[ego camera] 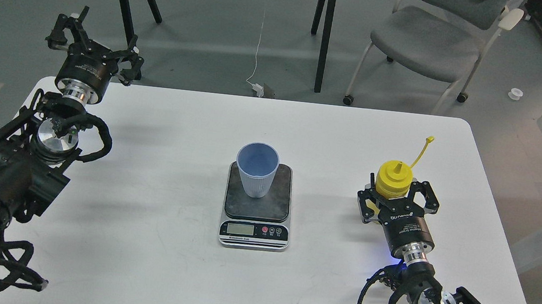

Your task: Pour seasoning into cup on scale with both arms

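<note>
Right jaws around yellow seasoning (pixel 392 181), cap strap up

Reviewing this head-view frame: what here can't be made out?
- Scale display reading: too small.
- Bottle body and fill level: hidden by the right gripper around it; contact itself can't be confirmed.
- Cup contents: the inside shows only blue, so seasoning can't be ruled out.
- Both arm bases: cut off by the bottom edge.

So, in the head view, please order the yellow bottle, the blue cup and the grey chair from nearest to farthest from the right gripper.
1. Yellow bottle: between the fingers of the right gripper, on the table's right side.
2. Blue cup: on the scale, mid-table, to the gripper's left.
3. Grey chair: on the floor beyond the table's far edge.
</note>
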Action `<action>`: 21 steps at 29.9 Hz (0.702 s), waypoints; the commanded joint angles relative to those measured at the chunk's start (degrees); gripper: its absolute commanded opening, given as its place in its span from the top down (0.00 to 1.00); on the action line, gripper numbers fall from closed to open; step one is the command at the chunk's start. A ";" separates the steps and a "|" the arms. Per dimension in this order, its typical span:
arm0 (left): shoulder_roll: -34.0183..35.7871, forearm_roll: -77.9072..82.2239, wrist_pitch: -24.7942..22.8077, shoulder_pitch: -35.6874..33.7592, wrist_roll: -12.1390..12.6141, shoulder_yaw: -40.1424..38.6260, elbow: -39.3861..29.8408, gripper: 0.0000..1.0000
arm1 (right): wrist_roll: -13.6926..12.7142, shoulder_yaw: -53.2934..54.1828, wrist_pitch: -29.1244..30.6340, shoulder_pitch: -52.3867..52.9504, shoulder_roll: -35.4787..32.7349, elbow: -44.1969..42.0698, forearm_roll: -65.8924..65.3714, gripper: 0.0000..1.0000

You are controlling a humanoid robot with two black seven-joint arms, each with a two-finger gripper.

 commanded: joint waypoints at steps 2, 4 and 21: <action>0.09 -0.05 0.00 0.09 -0.06 -0.02 -0.09 0.01 | 0.13 0.07 0.00 -1.86 -1.70 3.27 0.00 0.04; 0.09 -0.05 0.00 0.09 -0.06 -0.02 -0.09 0.01 | 0.13 0.16 0.00 -2.92 -2.58 5.03 0.00 0.03; -0.97 -0.05 0.00 0.18 -0.15 -0.11 -0.18 0.01 | 0.31 0.51 0.00 -16.89 -10.92 16.98 -0.09 0.02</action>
